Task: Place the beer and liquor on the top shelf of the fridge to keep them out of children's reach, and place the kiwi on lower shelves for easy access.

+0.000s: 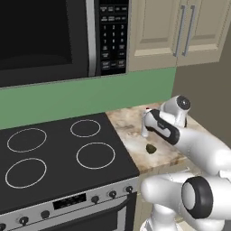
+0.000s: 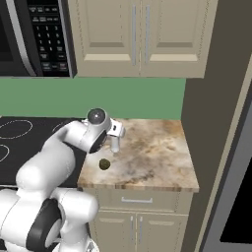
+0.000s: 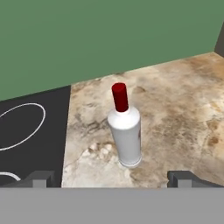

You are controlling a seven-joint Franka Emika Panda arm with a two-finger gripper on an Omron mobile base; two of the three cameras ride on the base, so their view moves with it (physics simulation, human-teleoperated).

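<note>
The marbled table [image 2: 162,152] carries the task's things beside a black stove [image 1: 58,153]. The liquor [image 3: 125,131] stands upright near the table's stove-side edge, well back from the front edge. The end effector [image 3: 111,177] hangs just before the liquor with its fingers spread wide, gripping nothing. The kiwi [image 2: 104,164] lies nearer the front edge, close to the stove-side edge.

You have a flat black glass stovetop [image 1: 58,153] as landmark: black microwave [image 1: 58,38] directly above it, mottled beige stone counter [image 2: 157,152] adjoining its right edge, beige cabinets [image 2: 140,37] above that counter.
</note>
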